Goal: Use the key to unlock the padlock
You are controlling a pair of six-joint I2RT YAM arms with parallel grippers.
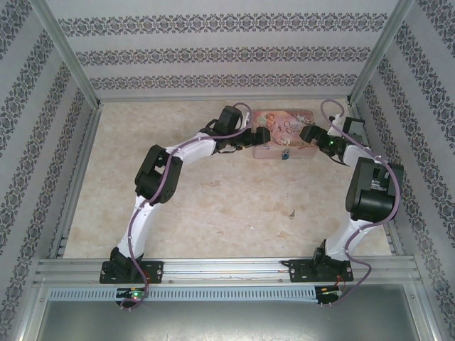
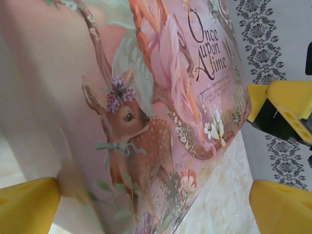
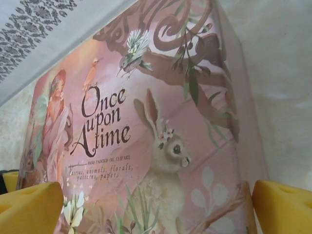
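Standing over the rig, I see a pink rectangular tin with printed illustrations (image 1: 283, 128) lying toward the far side of the pale marbled tabletop (image 1: 213, 206). The two arms curve in to it from either side. The left gripper (image 1: 260, 136) is at the tin's left end and the right gripper (image 1: 311, 135) at its right end.

The small teal-blue padlock (image 1: 285, 155) sits at the tin's near edge, between the two grippers. From up here I can see that it hangs from the tin's front.

The left wrist camera adds the close detail. The left gripper (image 2: 156, 209) has its yellow fingers (image 2: 27, 204) spread wide, with the tin's fawn picture between them. The other arm's yellow fingers (image 2: 287, 102) show past the tin's end.

In the right wrist camera the right gripper (image 3: 156, 209) is likewise spread apart. Its fingers (image 3: 282, 207) stand on either side of the lid's rabbit and the "Once upon A time" lettering.
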